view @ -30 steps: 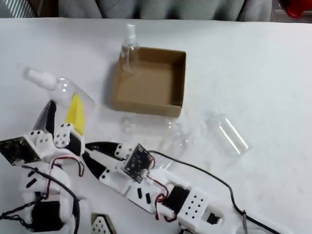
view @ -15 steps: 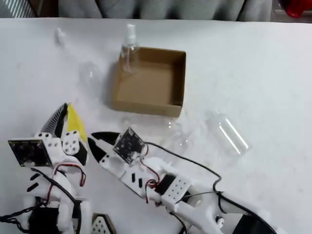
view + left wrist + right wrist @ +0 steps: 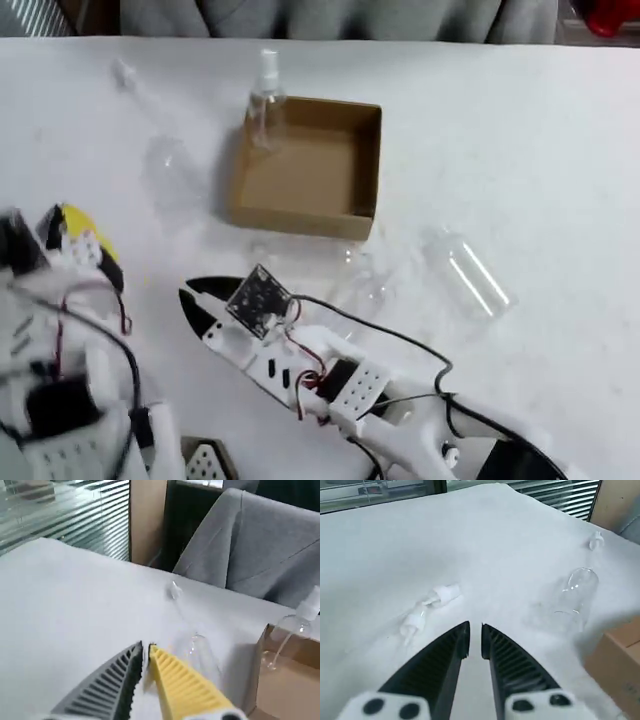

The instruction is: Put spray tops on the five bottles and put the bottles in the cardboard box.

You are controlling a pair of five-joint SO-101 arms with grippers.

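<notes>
Our left jaws and right jaws sit closed, empty, near the tabletop's [image 3: 520, 120] front edge; a clear bottle [image 3: 165, 162] lies beside the cardboard box [image 3: 310, 170], spray tops [image 3: 445, 593] nearby.

The upright bottle [image 3: 266, 100] sits in the cardboard box [image 3: 300, 218] (far corner), a lying bottle [image 3: 468, 272] to its right.

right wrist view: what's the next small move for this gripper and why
Probably open the right gripper and ease down toward the nearer spray top. Its jaws are shut on nothing, loose spray tops lie just ahead on the table, and a clear bottle lies on its side beyond them.
</notes>
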